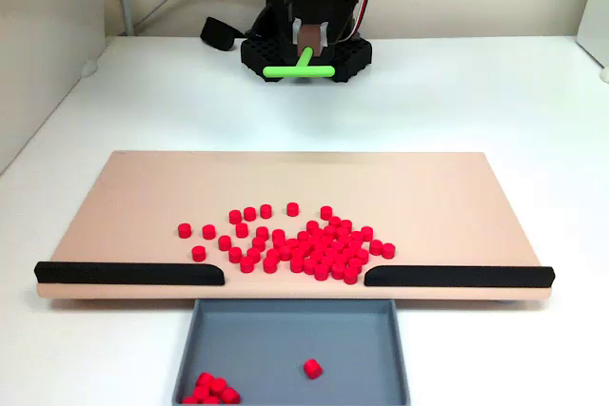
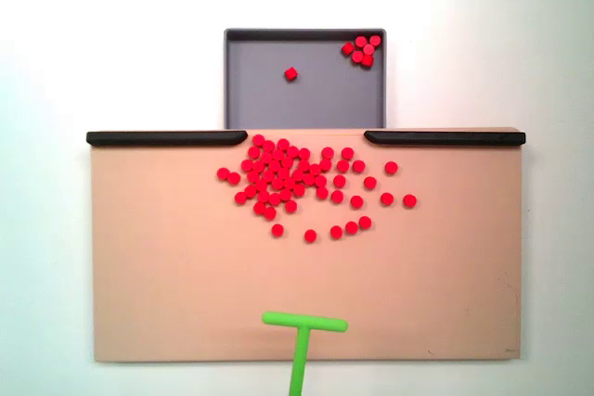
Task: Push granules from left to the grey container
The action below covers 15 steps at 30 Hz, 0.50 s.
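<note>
The granules (image 2: 297, 178) lie massed on the beige board (image 2: 167, 275) just before the gap between two black strips (image 2: 167, 137), several dozen in all, with about seven more already in the one grey container (image 2: 255, 90) beyond. The gripper (image 1: 310, 52) pinches the stem of a single green pusher (image 2: 304, 324), poised over the board's opposite edge. A skewed or hasty sweep would likely scatter the looser right-hand pellets against a strip or off the board rather than through the gap.

beige board (image 2: 186, 266), two black strips (image 2: 167, 137) along one edge, green T-shaped stick (image 2: 302, 340), white table (image 1: 143, 92)
</note>
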Motion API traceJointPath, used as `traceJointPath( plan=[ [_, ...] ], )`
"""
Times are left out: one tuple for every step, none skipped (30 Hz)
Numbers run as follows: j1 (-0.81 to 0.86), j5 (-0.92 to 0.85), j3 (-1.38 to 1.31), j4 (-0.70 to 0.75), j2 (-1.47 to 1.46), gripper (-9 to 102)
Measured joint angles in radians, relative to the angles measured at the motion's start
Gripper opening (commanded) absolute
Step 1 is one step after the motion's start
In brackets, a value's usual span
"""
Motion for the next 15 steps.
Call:
traceJointPath(
  plan=[
    [0.0,0.0,0.0,0.0,0.0,0],
    [0.0,-0.002,0.0,0.0,-0.011,0],
    [0.0,-0.035,0.0,0.0,-0.031,0],
    [0.0,-0.081,0.0,-0.002,-0.049,0],
    [0.002,-0.115,0.0,-0.005,-0.058,0],
    [0.002,-0.135,0.0,-0.008,-0.06,0],
    [0.005,-0.146,0.0,-0.008,-0.06,0],
    [0.005,-0.15,0.0,-0.006,-0.06,0],
    [0.005,-0.153,0.0,-0.005,-0.06,0],
    [0.005,-0.153,0.0,-0.005,-0.06,0],
    [0.005,-0.153,0.0,-0.005,-0.06,0],
    [0.005,-0.153,0.0,-0.005,-0.06,0],
    [0.005,-0.153,0.0,-0.005,-0.06,0],
    [0.005,-0.153,0.0,-0.005,-0.06,0],
    [0.005,-0.153,0.0,-0.005,-0.06,0]
  ],
)
